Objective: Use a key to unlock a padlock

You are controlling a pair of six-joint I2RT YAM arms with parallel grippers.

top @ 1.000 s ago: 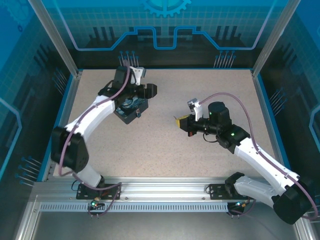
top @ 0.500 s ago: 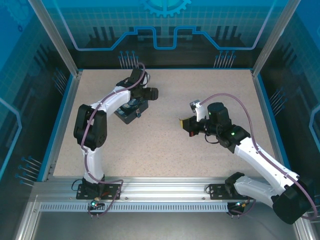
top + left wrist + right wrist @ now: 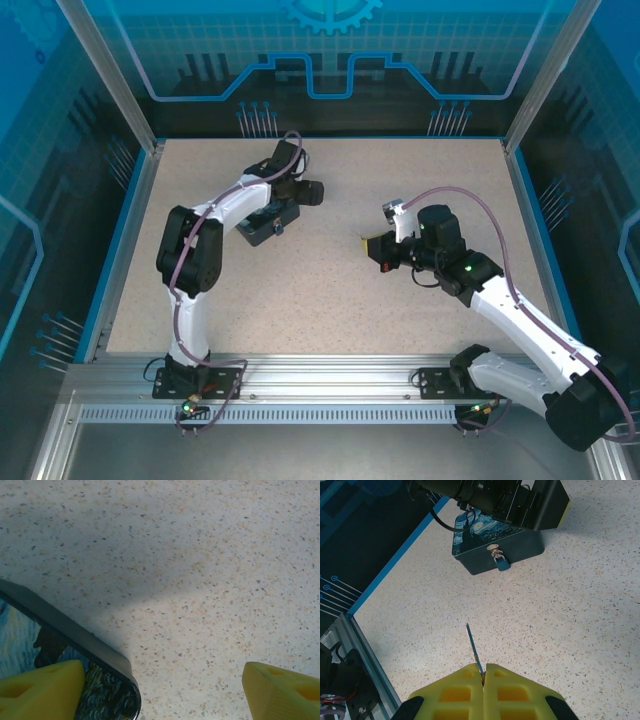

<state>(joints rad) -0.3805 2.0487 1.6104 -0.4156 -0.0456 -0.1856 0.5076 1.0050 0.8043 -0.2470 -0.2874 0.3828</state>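
– Far left on the table [image 3: 330,310], I log the printed box [image 3: 480,529], with a starry swirl on its lid. The padlock [image 3: 501,564], small and blue, hangs from a hasp on the wall facing my right wrist camera. Confirm from above?
– Confirmed. The box sits flat, and the padlock is a blue speck on its near-right side. Where's the key?
– Key [image 3: 474,652]: a thin grey blade sticking out from between the right gripper's [image 3: 483,674] yellow tips, which are pressed together on it. The head is hidden in the grip. The blade aims toward the box, well apart from the padlock, with bare table between.
– From above I put that gripper right of centre, pointing left. And the left side?
– Left gripper [image 3: 160,695]: jaws wide, holding nothing. One fingertip [image 3: 40,690] is over the lid's corner and the other is over bare table beyond the box's edge. I cannot tell whether that fingertip touches the lid.
– Noted. The left arm arches from its near-left base out over the box.
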